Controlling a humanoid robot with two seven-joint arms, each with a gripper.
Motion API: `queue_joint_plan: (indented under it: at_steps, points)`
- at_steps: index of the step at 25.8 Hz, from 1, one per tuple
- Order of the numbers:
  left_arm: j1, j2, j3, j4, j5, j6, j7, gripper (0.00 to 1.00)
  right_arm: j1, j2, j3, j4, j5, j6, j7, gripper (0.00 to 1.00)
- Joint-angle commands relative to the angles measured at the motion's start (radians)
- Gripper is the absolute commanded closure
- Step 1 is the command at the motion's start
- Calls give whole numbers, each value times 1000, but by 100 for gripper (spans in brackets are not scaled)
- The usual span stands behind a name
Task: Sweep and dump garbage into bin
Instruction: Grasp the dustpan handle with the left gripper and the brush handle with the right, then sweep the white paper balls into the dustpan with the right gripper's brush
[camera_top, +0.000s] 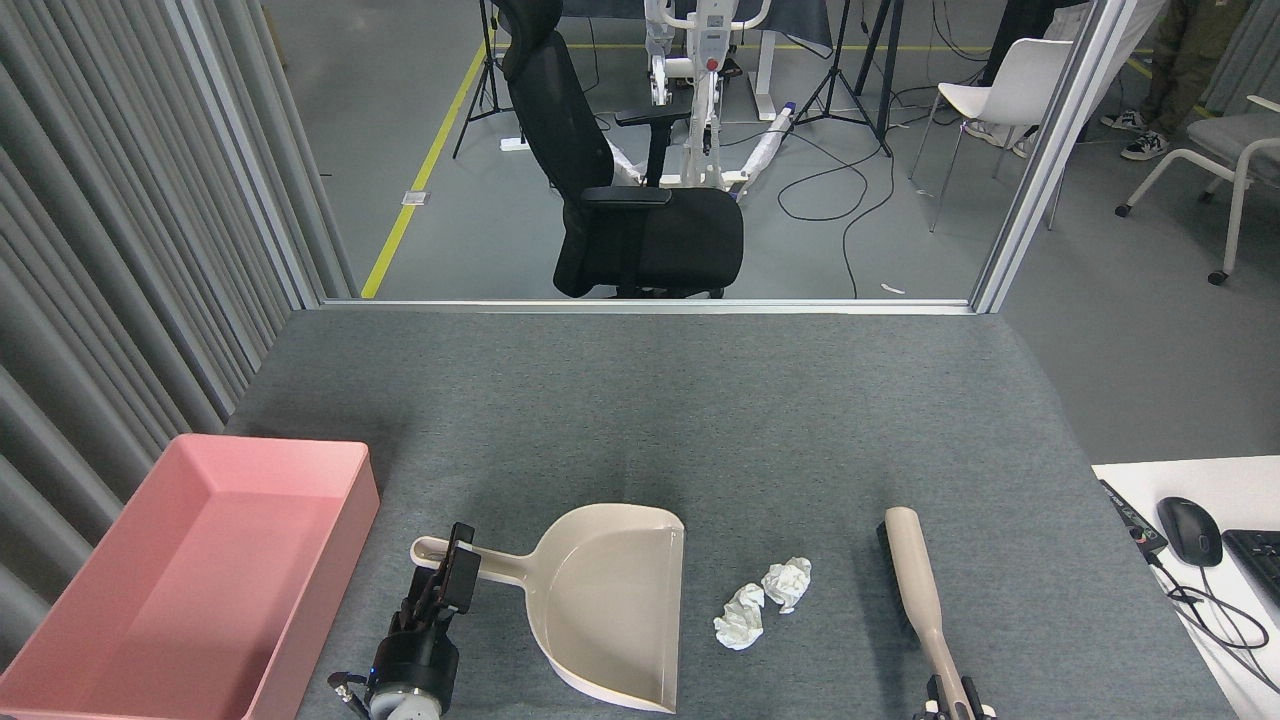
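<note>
Head view, looking down on a grey felt-covered table (700, 400). A shallow pink bin (200, 580) sits at the near left corner, partly over the left edge. A beige dustpan (610, 600) lies near the front edge, left of centre, its handle pointing left toward the bin and its open mouth facing right. Just right of that mouth lie two crumpled white paper wads (762, 600), touching each other. Further right, a beige brush (915, 590) lies with its handle toward the front edge. The left gripper (455, 575) sits at the dustpan handle, its dark fingers seemingly around it, though their spread is unclear. The right gripper (950, 700) barely shows at the brush handle's end, its grip unreadable.
</note>
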Motion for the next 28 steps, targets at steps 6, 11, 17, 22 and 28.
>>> queue_joint_plan:
  at_steps: [6, 11, 17, 22, 28]
  points:
    - [-6, 2, -1, 16, -8, -6, 26, 40, 4, -1, 0, -3, 0, 0, -1, 96]
    - [-6, 3, -1, 16, -10, -15, 28, 60, 5, 1, 0, -5, 0, -1, -1, 96]
    - [-7, 3, -1, 19, -10, -31, 45, 78, 18, 4, 2, -11, 0, -46, -1, 96]
    - [-7, 5, -1, 18, -10, -32, 49, 81, 56, -1, 28, -25, 0, -78, 8, 99]
    - [-7, 3, -1, 18, -10, -32, 49, 81, 58, -5, 71, -23, -5, -98, 14, 100]
